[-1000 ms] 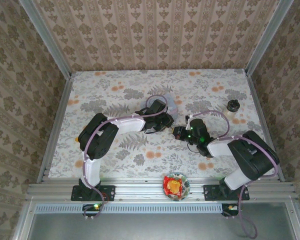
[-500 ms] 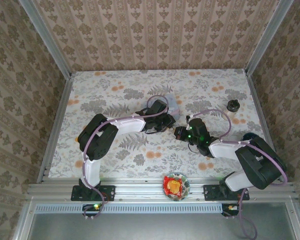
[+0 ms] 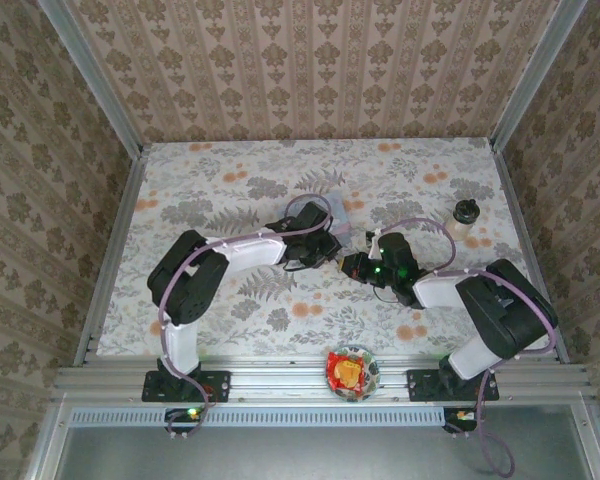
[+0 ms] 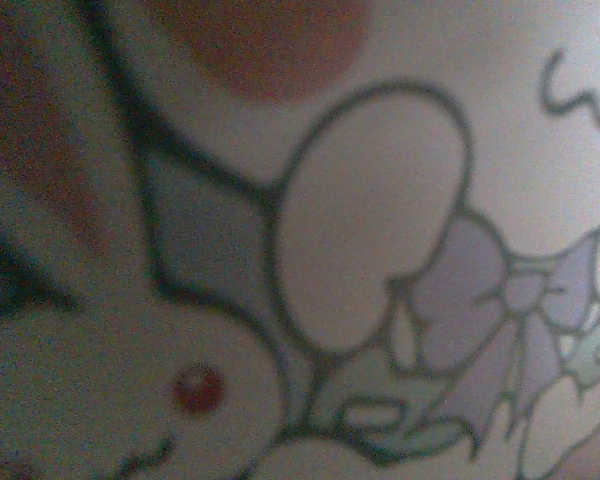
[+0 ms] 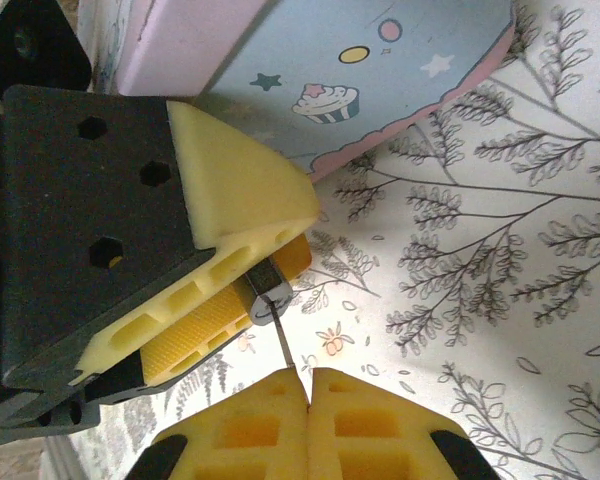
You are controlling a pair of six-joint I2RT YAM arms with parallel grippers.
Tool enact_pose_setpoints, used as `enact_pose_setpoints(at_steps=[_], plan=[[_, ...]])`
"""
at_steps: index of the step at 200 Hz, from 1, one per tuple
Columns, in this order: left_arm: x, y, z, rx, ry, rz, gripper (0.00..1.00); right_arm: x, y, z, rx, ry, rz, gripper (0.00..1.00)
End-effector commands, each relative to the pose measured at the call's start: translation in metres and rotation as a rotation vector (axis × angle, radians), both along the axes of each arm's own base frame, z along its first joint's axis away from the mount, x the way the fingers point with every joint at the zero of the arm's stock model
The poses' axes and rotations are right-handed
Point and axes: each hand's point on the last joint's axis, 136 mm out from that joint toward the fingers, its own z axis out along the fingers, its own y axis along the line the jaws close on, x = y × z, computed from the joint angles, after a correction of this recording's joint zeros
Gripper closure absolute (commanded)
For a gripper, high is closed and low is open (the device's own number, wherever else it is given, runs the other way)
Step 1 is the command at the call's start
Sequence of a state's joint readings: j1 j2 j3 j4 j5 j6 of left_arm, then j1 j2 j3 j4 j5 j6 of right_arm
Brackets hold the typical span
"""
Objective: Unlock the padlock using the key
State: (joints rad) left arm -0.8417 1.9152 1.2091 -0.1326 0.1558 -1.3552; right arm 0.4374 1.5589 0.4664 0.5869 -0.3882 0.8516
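Mid-worktop (image 3: 210, 190): tin (image 5: 380, 70) just behind left arm's fingers (image 5: 240, 200), padlock (image 5: 269, 298) between them, key (image 5: 282, 348) between right arm's fingers (image 5: 250, 420) just before it; bottle (image 3: 466, 212) well right of tin; dish (image 3: 376, 368) on near rail.

Boxed in on three sides by walls (image 3: 310, 70), beige damask wallpaper. Floored by a tabletop (image 3: 210, 190) in pale floral print, grey leaves, orange blooms. Framed with aluminium posts (image 3: 90, 75) at corners, rail (image 3: 280, 380) along near edge, grey panel (image 3: 310, 450) below that. Lit evenly, soft shadows.
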Motion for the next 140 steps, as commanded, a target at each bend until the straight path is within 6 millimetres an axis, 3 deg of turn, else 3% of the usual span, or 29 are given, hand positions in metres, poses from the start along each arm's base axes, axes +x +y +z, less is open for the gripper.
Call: enact_pose_setpoints(at_steps=[1,77,140], plan=[[-0.069,-0.02,0.016,-0.11,0.246,-0.123,0.79,0.03,-0.004,0.028,0.058,-0.11,-0.065,1.0],[-0.063,-0.012,-0.003,-0.11,0.281,-0.045,0.79,0.015,-0.008,0.011,0.045,-0.072,-0.047,1.0],[-0.05,0.001,-0.007,-0.076,0.268,0.014,0.79,-0.002,-0.021,0.003,-0.046,-0.084,-0.079,1.0]])
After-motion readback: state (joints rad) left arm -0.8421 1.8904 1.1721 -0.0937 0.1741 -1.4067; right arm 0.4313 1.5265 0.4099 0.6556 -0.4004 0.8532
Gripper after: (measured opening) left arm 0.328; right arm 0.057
